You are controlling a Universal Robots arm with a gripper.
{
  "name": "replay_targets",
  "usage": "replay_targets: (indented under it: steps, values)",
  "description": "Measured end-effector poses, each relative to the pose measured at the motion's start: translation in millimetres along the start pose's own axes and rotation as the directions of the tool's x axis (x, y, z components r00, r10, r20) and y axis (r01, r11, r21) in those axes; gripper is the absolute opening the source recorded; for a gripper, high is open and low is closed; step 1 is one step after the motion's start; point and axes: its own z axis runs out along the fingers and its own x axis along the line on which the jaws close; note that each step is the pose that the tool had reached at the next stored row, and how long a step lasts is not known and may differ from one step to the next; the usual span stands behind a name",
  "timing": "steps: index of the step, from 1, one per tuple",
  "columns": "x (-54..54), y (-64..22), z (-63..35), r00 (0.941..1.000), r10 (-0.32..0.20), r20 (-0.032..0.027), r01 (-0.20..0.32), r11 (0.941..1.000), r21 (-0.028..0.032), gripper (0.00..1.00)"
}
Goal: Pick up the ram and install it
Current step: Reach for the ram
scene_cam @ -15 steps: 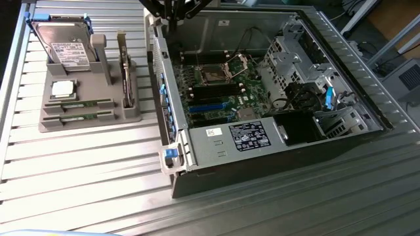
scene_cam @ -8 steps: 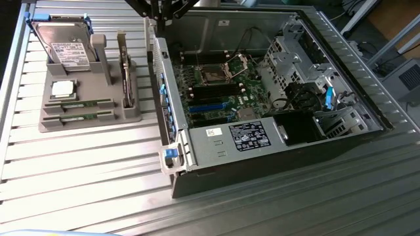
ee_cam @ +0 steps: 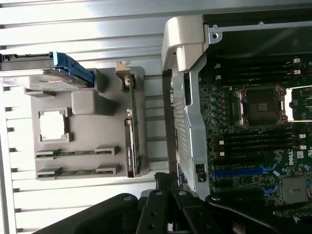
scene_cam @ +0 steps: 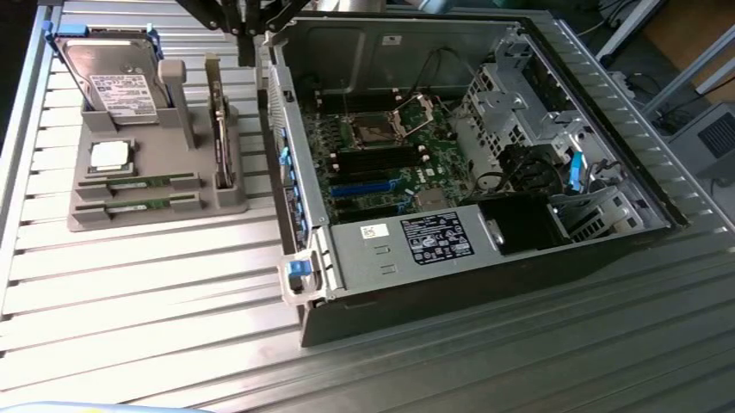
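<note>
On the worktop (scene_cam: 138,284), a ram stick (scene_cam: 138,182) and its twin (scene_cam: 136,207) sit slotted in a grey holder (scene_cam: 161,222), ready for pickup; the pincer (scene_cam: 255,34) hovers by the open case (scene_cam: 344,258), its spread impossible to tell.

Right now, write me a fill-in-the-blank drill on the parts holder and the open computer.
1. Counting the ram stick and its twin, the grey holder carries ___ ram sticks.
2. The silver processor chip lies between those sticks and the ___.
3. The bracket at the holder's far end is coloured ___.
4. The gripper hangs by the holder-side wall of the computer ___.

Missing words: two; hard drive; blue; case.
</note>
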Motion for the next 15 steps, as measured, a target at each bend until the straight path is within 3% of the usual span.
replay_targets:
  steps: [7,8,15]
  values:
    - [23.9,-1.8,-0.8,1.0,0.0,0.0018,0.0,1.0,-0.0001,0.11]
    - [32.5,-2.4,-1.2,1.0,0.0,0.0023,0.0,1.0,-0.0001,0.11]
    - [64.4,-4.8,-2.2,1.0,0.0,0.0046,0.0,1.0,-0.0003,0.11]
